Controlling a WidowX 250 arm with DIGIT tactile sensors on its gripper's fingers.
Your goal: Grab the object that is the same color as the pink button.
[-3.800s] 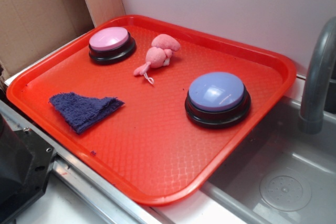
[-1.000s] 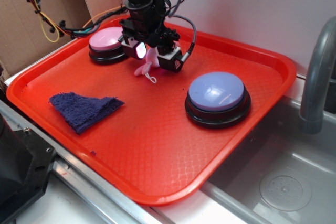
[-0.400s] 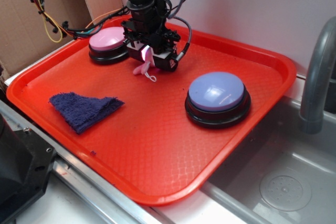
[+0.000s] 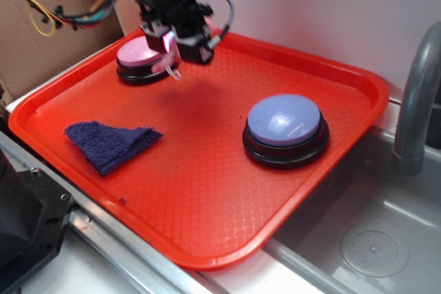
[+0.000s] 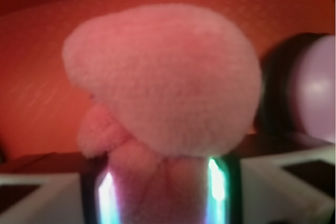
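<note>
- A textured red plastic tray [image 4: 207, 191] lies on a counter next to a steel sink [image 4: 365, 239], with a plain white wall behind and brown cardboard at the far left
- The black pincer [image 4: 170, 40] hangs above the tray's far-left part, closed on the small soft pink plush toy [image 5: 163, 82]; in the wrist view the lumpy body bulges out beyond the two lit fingers, with only its lower part clamped between them
- A thin pink end with white string [image 4: 169, 67] dangles below the pincer, right over the near edge of the round pale pink push-button on a black base [image 4: 141, 51]
- Main risk, as I judge it: the hold is on a narrow squashy bit, so a jolt or fast swing could let the plush slip out
- The dangling end could also drag on the pink button just beneath if the pincer dips
- The dark blue-purple cloth [image 4: 110, 142] and larger lavender-blue button [image 4: 284, 120] sit well apart from the pincer, out of harm's way
</note>
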